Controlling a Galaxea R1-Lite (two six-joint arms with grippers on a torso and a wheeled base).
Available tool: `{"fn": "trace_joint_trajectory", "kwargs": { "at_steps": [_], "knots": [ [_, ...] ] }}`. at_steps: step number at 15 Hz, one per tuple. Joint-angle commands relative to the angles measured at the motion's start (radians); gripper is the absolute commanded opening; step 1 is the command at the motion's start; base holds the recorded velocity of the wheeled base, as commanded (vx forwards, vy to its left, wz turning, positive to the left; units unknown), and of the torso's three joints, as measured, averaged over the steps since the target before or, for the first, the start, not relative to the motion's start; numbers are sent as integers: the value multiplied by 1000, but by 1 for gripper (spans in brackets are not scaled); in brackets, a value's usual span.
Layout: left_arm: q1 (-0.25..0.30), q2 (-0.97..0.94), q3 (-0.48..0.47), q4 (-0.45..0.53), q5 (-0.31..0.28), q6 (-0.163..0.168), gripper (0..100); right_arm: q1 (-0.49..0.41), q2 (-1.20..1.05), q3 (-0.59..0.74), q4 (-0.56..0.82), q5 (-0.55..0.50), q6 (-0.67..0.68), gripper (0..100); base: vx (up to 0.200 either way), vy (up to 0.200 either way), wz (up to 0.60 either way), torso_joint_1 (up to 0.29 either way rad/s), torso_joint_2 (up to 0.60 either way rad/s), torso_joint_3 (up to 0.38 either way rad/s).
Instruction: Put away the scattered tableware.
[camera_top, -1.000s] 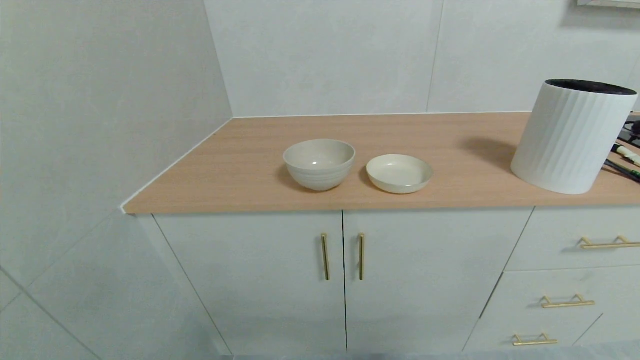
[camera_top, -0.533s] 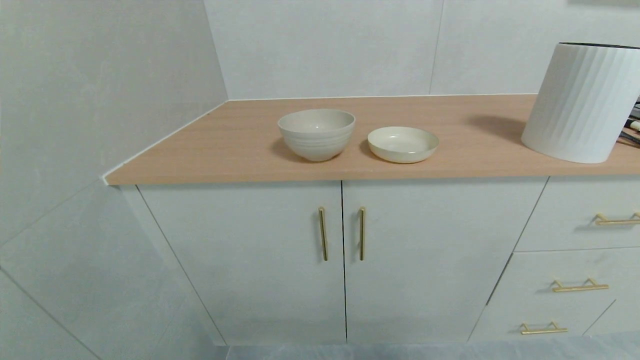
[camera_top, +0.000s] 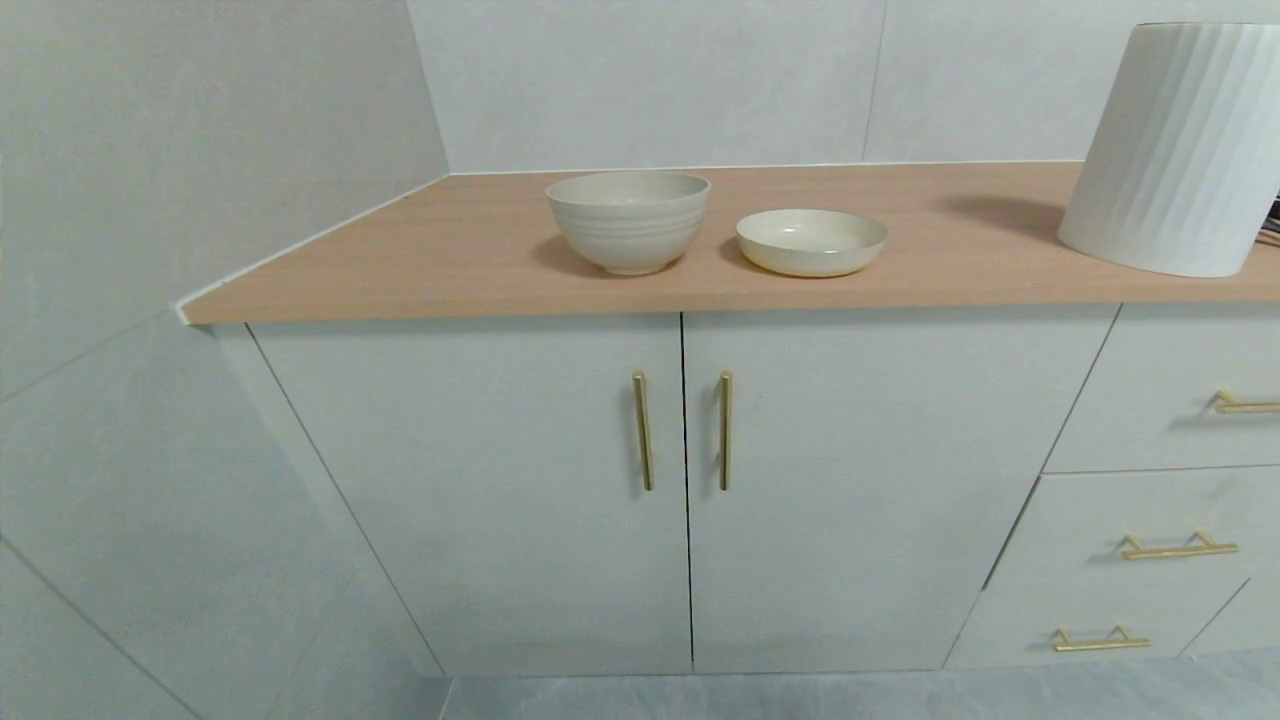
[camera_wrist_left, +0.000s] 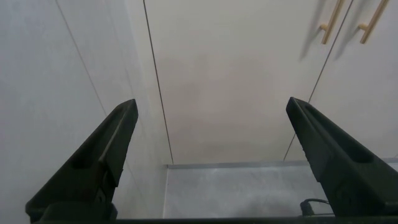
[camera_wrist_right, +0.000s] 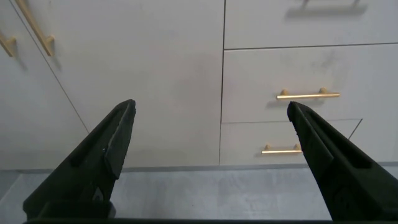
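Observation:
A deep beige ribbed bowl (camera_top: 628, 221) stands on the wooden countertop (camera_top: 450, 265), with a shallow cream dish (camera_top: 811, 241) just to its right. Below them are two shut white cabinet doors with gold handles (camera_top: 683, 430). My left gripper (camera_wrist_left: 211, 109) hangs open low in front of the left cabinet door, near the floor. My right gripper (camera_wrist_right: 211, 109) is open too, low before the drawers with gold handles (camera_wrist_right: 308, 95). Nothing is between the fingers of either gripper.
A tall white ribbed canister (camera_top: 1180, 150) stands at the right of the countertop. A stack of drawers (camera_top: 1160, 500) sits right of the cabinet doors. A tiled wall (camera_top: 150, 200) closes off the left side. Grey floor (camera_top: 800, 695) lies below the cabinet.
The head camera has dropped lower, so the countertop, bowl and dish now sit higher in the picture and look flatter. The bowl and dish have not moved on the counter.

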Motion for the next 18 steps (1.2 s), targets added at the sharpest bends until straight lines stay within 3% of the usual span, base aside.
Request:
{"fn": "trace_joint_trajectory", "kwargs": {
  "at_steps": [1, 10, 11, 16, 18],
  "knots": [
    [0, 0, 0, 0, 0, 0, 100, 0, 0, 0, 0, 0, 1, 100, 0, 0, 0, 0, 0, 0],
    [0, 0, 0, 0, 0, 1, 100, 0, 2, -3, -5, 3, -17, 100, 0, 0, 0, 0, 0, 0],
    [0, 0, 0, 0, 0, 1, 100, 0, 0, -35, -65, 9, -13, 100, 0, 0, 0, 0, 0, 0],
    [0, 0, 0, 0, 0, 1, 100, 12, 101, -98, -36, 189, -5, 100, 0, 0, 0, 0, 0, 0],
    [0, 0, 2, 0, 0, 1, 100, 12, 268, -153, -36, 241, -4, 100, 0, 0, 0, 0, 0, 0]
  ]
}}
